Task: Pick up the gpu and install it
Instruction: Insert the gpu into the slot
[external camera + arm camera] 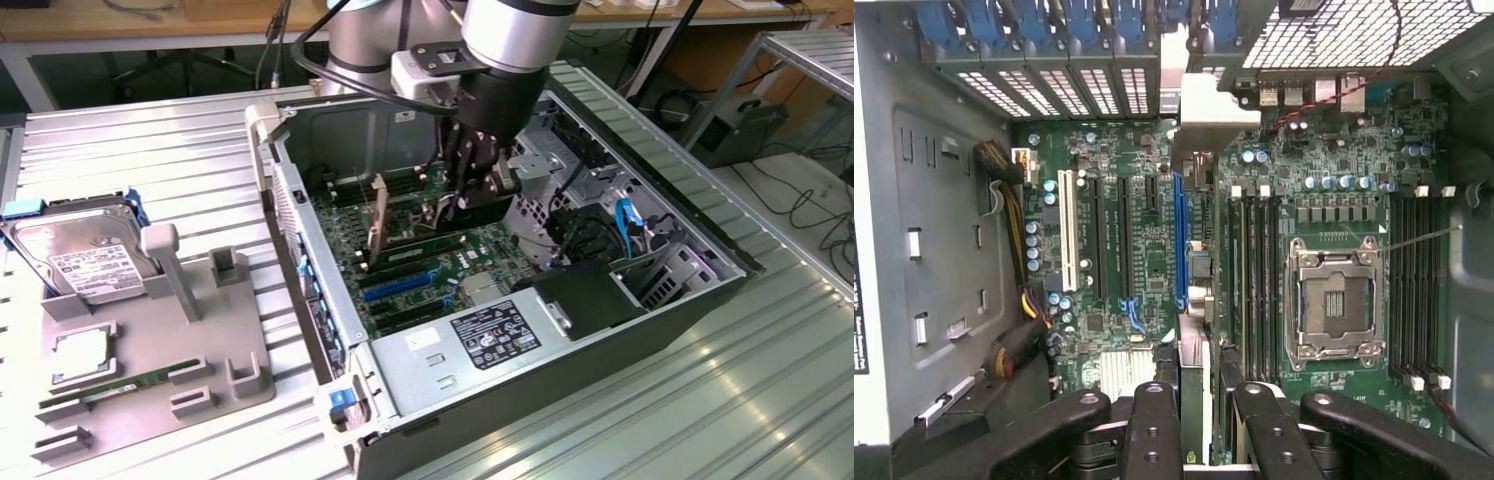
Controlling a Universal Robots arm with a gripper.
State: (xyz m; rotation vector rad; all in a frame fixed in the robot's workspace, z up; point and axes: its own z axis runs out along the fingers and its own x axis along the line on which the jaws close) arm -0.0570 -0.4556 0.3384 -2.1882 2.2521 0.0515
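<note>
Holding the gpu on edge inside the open computer case, the gripper had its jaws clamped on the card's upper edge, as the wrist view suggested, where the thin card ran edge-on from between the black fingers; the card stood upright just above the motherboard, beside the blue slot; seating it well, I judged, called for keeping the card vertical, squaring its edge with the slot and pressing straight down, evenly; writing on the power supply label and on the hard drive outside the case could not be read.
</note>
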